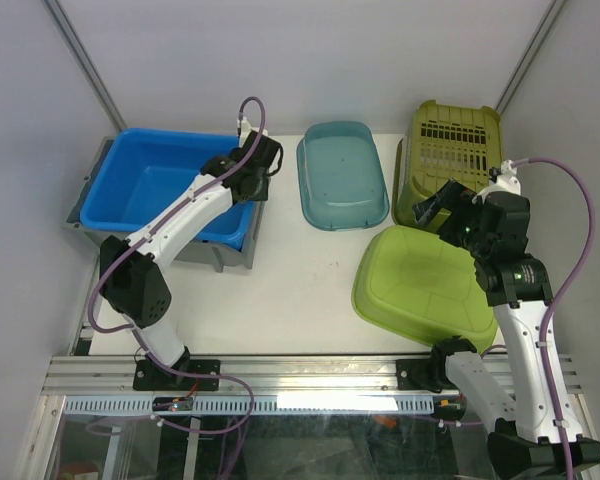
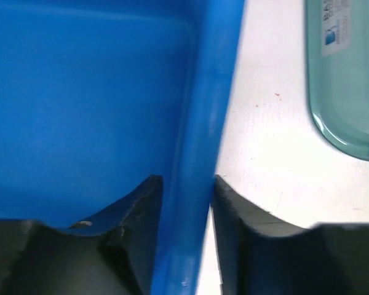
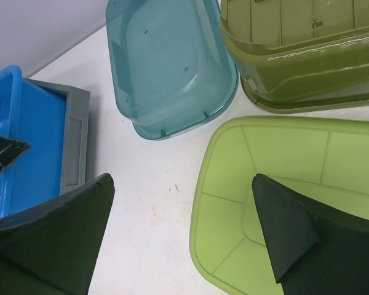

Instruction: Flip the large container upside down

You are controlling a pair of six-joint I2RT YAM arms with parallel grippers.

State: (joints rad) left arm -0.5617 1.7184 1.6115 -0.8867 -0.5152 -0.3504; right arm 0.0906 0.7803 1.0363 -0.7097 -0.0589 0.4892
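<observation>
The left fingers [image 2: 240, 246] are clenched on the right-hand rim of the large blue rectangular plastic container [image 2: 200, 110]. One finger is inside the basin and the other outside, over the white worktop [image 2: 264, 160], and both press against the rim wall between them. The container stands open side up, nested in a grey plastic crate [image 1: 235, 248] whose edge shows below and beside it at the left of the worktop. Just beyond the outer finger, across a strip of bare worktop, lies a translucent teal plastic tub [image 2: 347, 80]. It appears to be bottom-up and does not touch the blue container. The right fingers [image 3: 295, 239] are released, spread wide and grasping nothing, and they hang above the worktop well apart from the blue container. Under one of them is the pale base of a lime-green plastic tub [image 3: 283, 153], which lies upside down. Ahead of that finger an olive-green slotted plastic basket [image 3: 301, 67], also inverted, sits close against both the lime tub and the teal tub. The other right finger is over bare worktop, with the grey crate and a corner of the blue container to its outer side.
</observation>
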